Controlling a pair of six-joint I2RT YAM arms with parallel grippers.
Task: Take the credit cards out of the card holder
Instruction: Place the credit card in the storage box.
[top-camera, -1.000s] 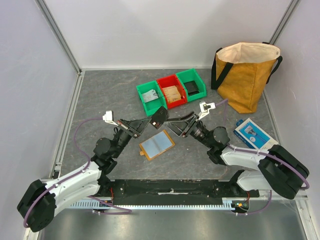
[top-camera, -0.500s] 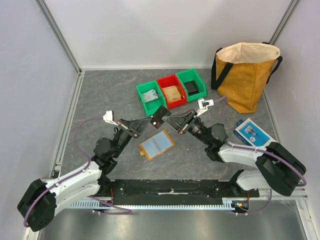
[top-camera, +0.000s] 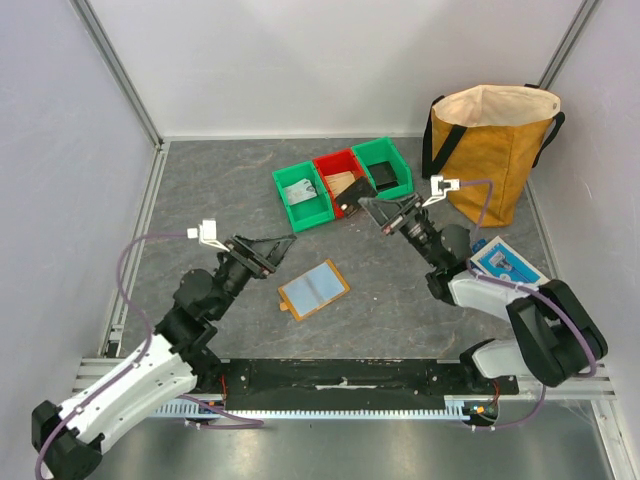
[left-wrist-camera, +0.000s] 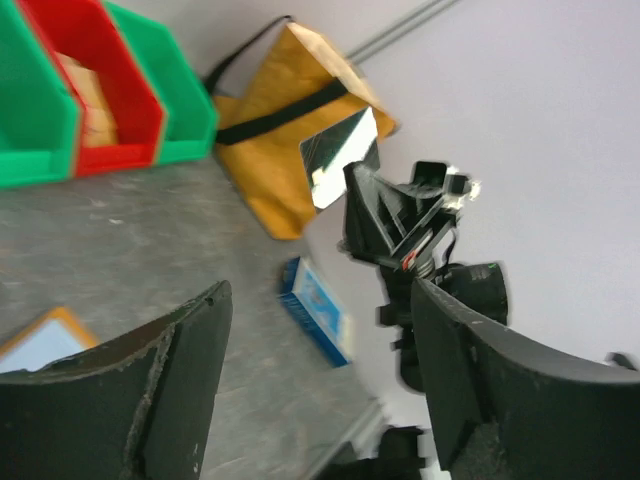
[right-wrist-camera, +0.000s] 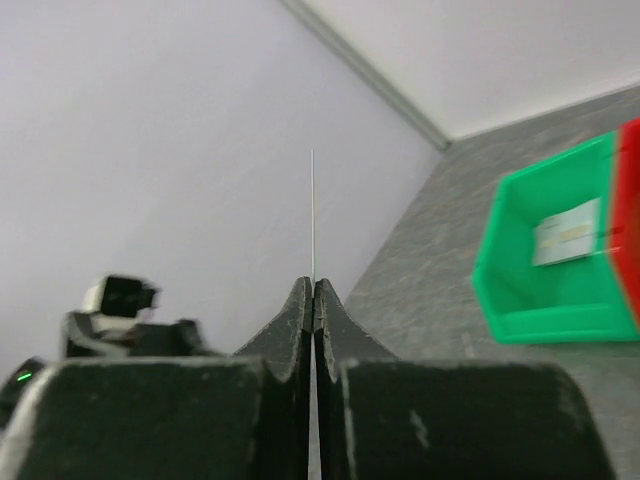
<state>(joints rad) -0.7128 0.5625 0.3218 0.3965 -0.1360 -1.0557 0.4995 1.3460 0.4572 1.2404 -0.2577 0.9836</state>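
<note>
While stretched forward aloft, right tool (right-wrist-camera: 313, 290) pinches card (left-wrist-camera: 340, 160).

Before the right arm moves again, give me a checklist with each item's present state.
1. Grip: right pincer shut on the thin dark plastic credit card: ok.
2. Free arm: left pincer open and empty: ok.
3. The tan-orange leather card holder lies open on the grey table, apart from both arms: ok.
4. Card over the red plastic bin, seen from above: ok; height, cannot tell.
5. Holder emptied of cards: cannot tell.
</note>
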